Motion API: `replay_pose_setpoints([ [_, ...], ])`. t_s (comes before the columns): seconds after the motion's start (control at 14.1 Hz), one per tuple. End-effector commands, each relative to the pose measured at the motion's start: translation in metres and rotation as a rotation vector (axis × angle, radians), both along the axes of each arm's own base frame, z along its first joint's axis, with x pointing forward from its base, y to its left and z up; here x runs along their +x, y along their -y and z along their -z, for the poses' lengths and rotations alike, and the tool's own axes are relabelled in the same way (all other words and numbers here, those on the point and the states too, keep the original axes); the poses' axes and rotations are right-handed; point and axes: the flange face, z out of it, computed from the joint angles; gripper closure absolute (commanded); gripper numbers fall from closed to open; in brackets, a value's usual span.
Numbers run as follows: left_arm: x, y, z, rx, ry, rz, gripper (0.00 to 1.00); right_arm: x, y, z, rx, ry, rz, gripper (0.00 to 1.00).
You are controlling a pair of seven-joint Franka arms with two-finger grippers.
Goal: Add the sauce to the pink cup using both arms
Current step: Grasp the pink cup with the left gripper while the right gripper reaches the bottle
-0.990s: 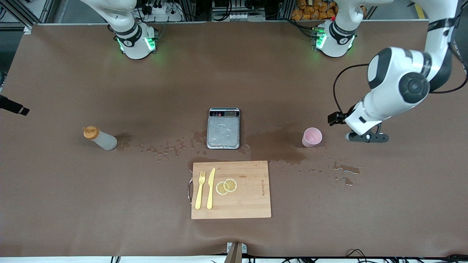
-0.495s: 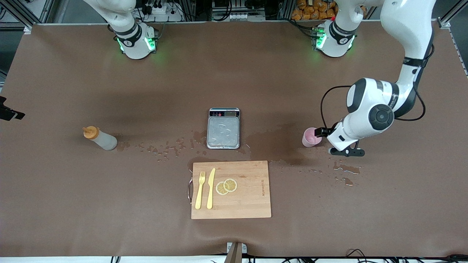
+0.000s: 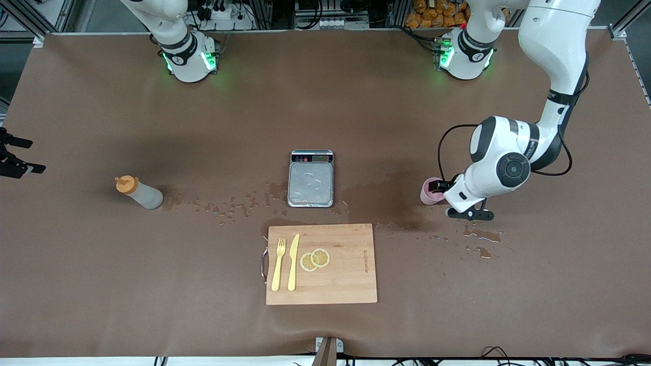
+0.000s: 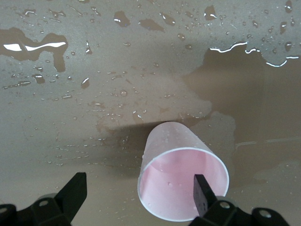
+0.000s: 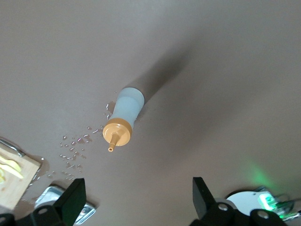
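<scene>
Since a second ago, my left arm has come down almost straight from higher up near the pink cup (image 3: 432,191), and my left hand (image 3: 438,187) now sits low right against it. Seen from my left wrist, that hand's fingers (image 4: 201,192) are spread wide and grasping nothing, and the cup (image 4: 183,183) is off-centre between them, with one fingertip over its open mouth. It stands upright on a wet patch toward my left arm's end of the worktop, long axis vertical, mouth up.

The sauce (image 3: 138,192) stands upright toward my right arm's end, well apart from the cup, orange nozzle pointing up. My right hand (image 5: 136,200) hovers high above it, fingers released and empty. Judging by this, each arm is nearest its own object.
</scene>
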Motion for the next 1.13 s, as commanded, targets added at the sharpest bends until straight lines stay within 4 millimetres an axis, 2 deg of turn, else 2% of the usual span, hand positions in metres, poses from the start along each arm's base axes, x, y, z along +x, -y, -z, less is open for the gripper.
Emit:
replay_pose_setpoints([
  [0.0,-0.002,0.001,0.006,-0.004,-0.015,-0.024,0.16,0.000,0.027,0.038,0.085,-0.039,0.046,0.00],
  [0.14,-0.003,0.003,0.012,0.006,-0.028,-0.066,0.67,0.000,0.037,0.063,0.143,-0.047,0.062,0.00],
  [0.21,-0.005,0.007,0.016,0.007,-0.036,-0.069,1.00,0.000,0.041,0.076,0.179,-0.054,0.080,0.00],
  [0.28,-0.006,0.007,0.018,0.008,-0.039,-0.065,1.00,-0.003,0.051,0.092,0.226,-0.061,0.116,0.00],
  [0.57,-0.006,0.013,0.018,0.007,-0.038,-0.058,1.00,-0.007,0.068,0.138,0.360,-0.080,0.210,0.00],
  [0.71,-0.004,0.010,0.012,0.004,-0.028,-0.064,1.00,-0.006,0.068,0.163,0.409,-0.100,0.236,0.00],
  [0.85,-0.001,0.010,-0.001,-0.001,-0.006,-0.065,1.00,-0.009,0.074,0.195,0.480,-0.117,0.285,0.00],
  [1.06,0.004,0.013,-0.040,-0.015,0.058,-0.067,1.00,-0.014,0.077,0.233,0.568,-0.164,0.373,0.00],
])
